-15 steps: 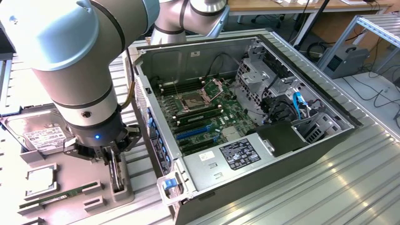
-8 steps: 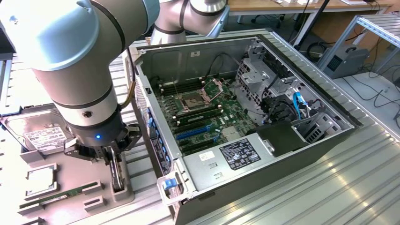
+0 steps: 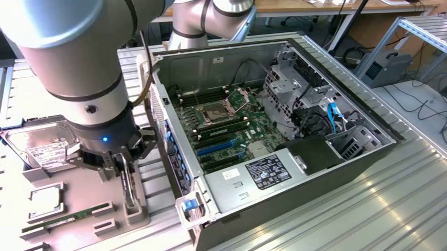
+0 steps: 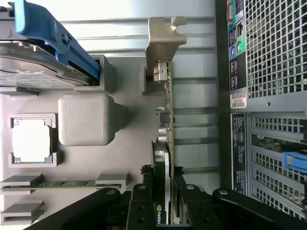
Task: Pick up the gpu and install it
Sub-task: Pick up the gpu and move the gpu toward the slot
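- The tool point(image 4: 162, 181) is seen opening to release the gpu point(image 4: 163, 143): one black finger lies against each flat face of the card, with no gap to be made out on either side.
- The gpu is held on edge, upright in a slotted stand of the grey tray point(image 4: 129, 153), and it is being let go at the end away from its bracket.
- The silver bracket point(image 4: 165, 33) is found at the far end of the card, seated against a small grey post of the tray.
- In the exterior view the arm point(image 3: 77, 63) is placed over the tray, at that view's left, with the tool pointed straight down onto the card.
- The tray is set on the ribbed metal counter point(image 3: 391, 198), just beside the open computer case point(image 3: 293, 172).
- The case is laid on its side with the panel off, so that the motherboard point(image 3: 231, 130) is exposed; blue expansion slots point(image 3: 213, 148) are seen on it, with no card seated in them.
- A silver hard drive point(image 3: 41, 147) with a white label is kept in the tray, on the side of the gpu away from the case.
- A square processor chip point(image 3: 43, 201) is held in its own recess near the hard drive.
- A narrow green memory stick point(image 3: 66, 216) is laid in a slot just beside the processor chip.
- In the wrist view the perforated rear wall of the case is seen close alongside the card, apart from it.
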Action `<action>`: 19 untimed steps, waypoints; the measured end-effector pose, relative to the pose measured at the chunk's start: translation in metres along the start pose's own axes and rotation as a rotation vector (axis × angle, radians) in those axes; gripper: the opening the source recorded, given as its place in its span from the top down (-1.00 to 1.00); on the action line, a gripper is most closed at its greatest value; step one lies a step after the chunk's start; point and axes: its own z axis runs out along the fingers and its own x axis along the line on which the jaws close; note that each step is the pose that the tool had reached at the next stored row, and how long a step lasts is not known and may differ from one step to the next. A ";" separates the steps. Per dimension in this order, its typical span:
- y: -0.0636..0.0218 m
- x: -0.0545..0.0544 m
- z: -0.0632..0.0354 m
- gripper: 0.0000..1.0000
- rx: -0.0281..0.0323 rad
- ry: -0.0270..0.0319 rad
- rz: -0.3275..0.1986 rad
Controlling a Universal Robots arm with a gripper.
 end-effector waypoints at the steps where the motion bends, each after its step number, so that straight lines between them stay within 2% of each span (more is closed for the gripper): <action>1: 0.0002 0.000 -0.0048 0.47 0.0001 0.0000 0.000; 4: 0.0010 -0.001 -0.0239 0.47 0.0001 -0.0001 0.000; 6: 0.0014 -0.001 -0.0320 0.47 0.0002 0.0000 0.000; 10: 0.0023 -0.002 -0.0541 0.47 0.0002 -0.0002 0.000; 17: 0.0047 -0.004 -0.1092 0.47 0.0001 -0.0005 0.000; 19: 0.0047 -0.004 -0.1103 0.47 -0.0001 -0.0006 0.000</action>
